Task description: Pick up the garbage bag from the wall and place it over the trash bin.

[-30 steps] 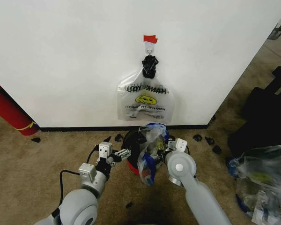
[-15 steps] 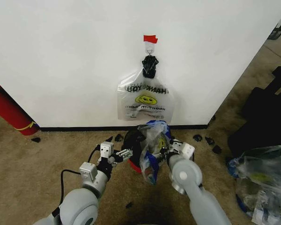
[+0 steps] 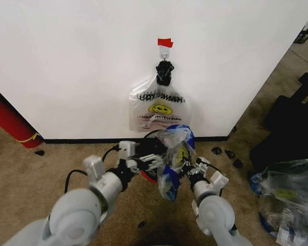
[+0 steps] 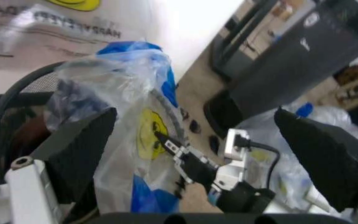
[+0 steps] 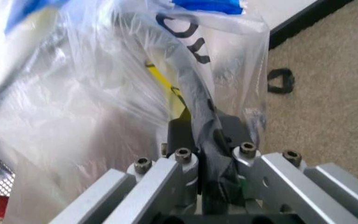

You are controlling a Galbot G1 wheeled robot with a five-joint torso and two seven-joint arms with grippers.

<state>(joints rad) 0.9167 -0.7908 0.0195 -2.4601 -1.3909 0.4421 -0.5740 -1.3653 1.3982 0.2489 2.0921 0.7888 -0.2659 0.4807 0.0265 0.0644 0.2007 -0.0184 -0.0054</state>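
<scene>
Your garbage bag (image 3: 173,156) is off the wall (image 3: 72,61) and hangs bunched over the trash bin (image 3: 146,154), which stands on the carpet floor close to the black baseboard (image 3: 82,140), below the hook (image 3: 164,53) and red tape strip (image 3: 165,42). The whitish smiley bag with "THANK YOU" lettering (image 3: 159,110) hangs from that hook and is not yours to take.

Judge the garbage bag as feather-light, limp and slick: thin crinkly film that will sag, cling to itself and slide out of a loose pinch. It should tear before it resists, so pull gently. The best hold is probably on the rim of its mouth, on opposite sides, so that you can spread it wide enough to go over the bin's edge.

Your right gripper (image 3: 187,169) has its jaws closed tight on a gathered fold of the film, seen pinched between them in the right wrist view. Your left gripper (image 3: 151,163) sits beside the bag over the bin with its jaws spread wide, the film in the gap between them but not clamped.
</scene>
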